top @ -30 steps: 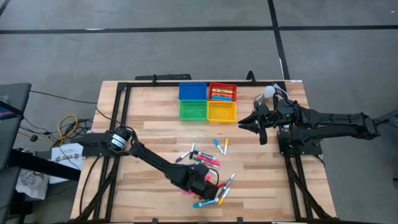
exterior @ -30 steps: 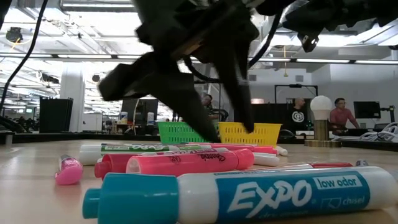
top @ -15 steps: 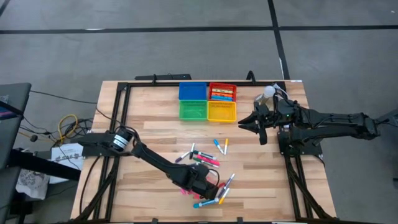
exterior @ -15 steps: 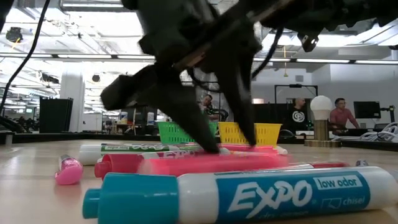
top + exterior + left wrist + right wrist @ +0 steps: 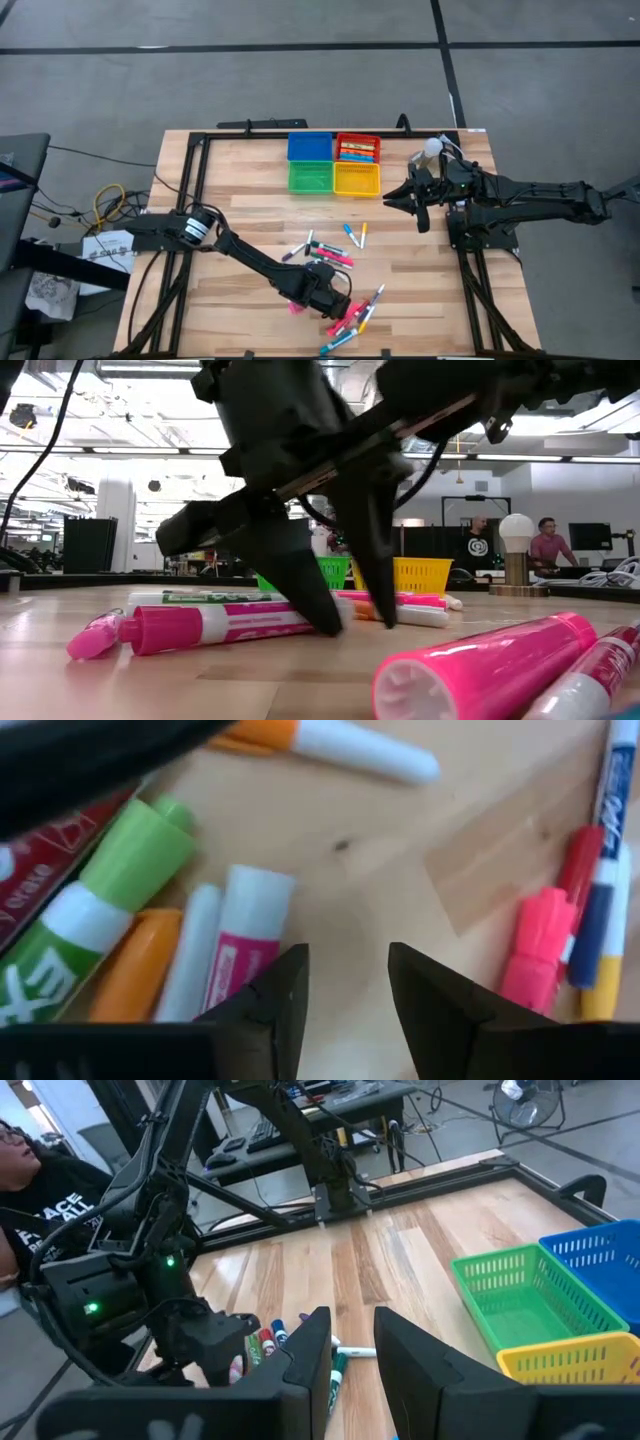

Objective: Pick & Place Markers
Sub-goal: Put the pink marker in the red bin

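Note:
Several markers lie flat on the wooden table: one group [image 5: 325, 252] at mid-table, a pair [image 5: 354, 234] nearer the trays, and a pile [image 5: 354, 318] by the near edge. My left gripper [image 5: 328, 297] stands open between these groups, pointing down, its tips at the table top [image 5: 355, 622] with bare wood between them [image 5: 348, 960]. A pink-capped marker [image 5: 215, 628] lies beside one finger. A big pink marker [image 5: 490, 665] lies close to the low camera. My right gripper [image 5: 388, 201] hangs nearly closed above the table's right side [image 5: 345, 1330], away from all markers. My left gripper comes from above, pointing down. The pink-labelled marker [image 5: 238, 945] lies flat on the table, and its end runs up to the outer side of one finger [image 5: 312, 615]. Whether finger and marker touch, I cannot tell. Nothing sits between the fingers.
Four small square trays sit together near the far edge: blue [image 5: 309, 147], red [image 5: 357, 157] with markers in it, green [image 5: 311, 178] and yellow [image 5: 356, 179]. A black frame runs along the table's sides. People sit in the room behind. Bare wood lies left of the left arm.
My left gripper has come down among the near markers and swept through them. The teal marker in front of the low camera has slid away toward the near edge. Pink markers have slid and turned; one now lies close to the low camera.

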Motion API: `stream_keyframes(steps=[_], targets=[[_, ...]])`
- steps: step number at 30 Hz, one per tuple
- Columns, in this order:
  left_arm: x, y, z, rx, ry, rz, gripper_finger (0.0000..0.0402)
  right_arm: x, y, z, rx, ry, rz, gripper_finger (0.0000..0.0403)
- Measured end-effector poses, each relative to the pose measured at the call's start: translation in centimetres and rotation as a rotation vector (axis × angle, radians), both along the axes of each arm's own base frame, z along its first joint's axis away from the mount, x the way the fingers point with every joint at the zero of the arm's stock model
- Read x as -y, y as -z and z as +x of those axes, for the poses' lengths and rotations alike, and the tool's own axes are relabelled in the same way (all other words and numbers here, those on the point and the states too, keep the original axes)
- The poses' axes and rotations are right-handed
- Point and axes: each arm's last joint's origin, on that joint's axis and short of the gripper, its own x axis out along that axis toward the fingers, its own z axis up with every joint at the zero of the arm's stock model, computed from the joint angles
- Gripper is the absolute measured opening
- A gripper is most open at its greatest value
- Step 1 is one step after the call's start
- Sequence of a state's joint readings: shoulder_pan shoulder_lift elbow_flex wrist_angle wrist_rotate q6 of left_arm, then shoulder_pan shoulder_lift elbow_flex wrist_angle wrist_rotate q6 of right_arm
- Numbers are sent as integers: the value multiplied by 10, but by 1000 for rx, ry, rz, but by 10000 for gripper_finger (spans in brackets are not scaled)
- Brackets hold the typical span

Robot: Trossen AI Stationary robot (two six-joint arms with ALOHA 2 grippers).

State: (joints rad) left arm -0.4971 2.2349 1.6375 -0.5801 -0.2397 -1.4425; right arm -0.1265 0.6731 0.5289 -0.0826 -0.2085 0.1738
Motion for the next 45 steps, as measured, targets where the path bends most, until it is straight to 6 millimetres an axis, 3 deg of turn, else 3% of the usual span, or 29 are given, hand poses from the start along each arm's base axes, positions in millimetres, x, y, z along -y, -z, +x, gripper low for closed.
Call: stream_keyframes(steps=[11, 17, 22, 31, 45], targets=[[-4, -33, -2, 86, 41, 41, 141, 0, 1, 0, -7, 1, 2, 70], [15, -48, -7, 178, 85, -2, 141, 0, 1, 0, -10, 0, 3, 70], [30, -44, -14, 179, 108, -18, 141, 0, 1, 0, -9, 0, 2, 70], [22, -31, -6, 175, 54, 20, 141, 0, 1, 0, -7, 1, 2, 70], [24, -26, -5, 174, 48, 23, 141, 0, 1, 0, -7, 1, 3, 70]])
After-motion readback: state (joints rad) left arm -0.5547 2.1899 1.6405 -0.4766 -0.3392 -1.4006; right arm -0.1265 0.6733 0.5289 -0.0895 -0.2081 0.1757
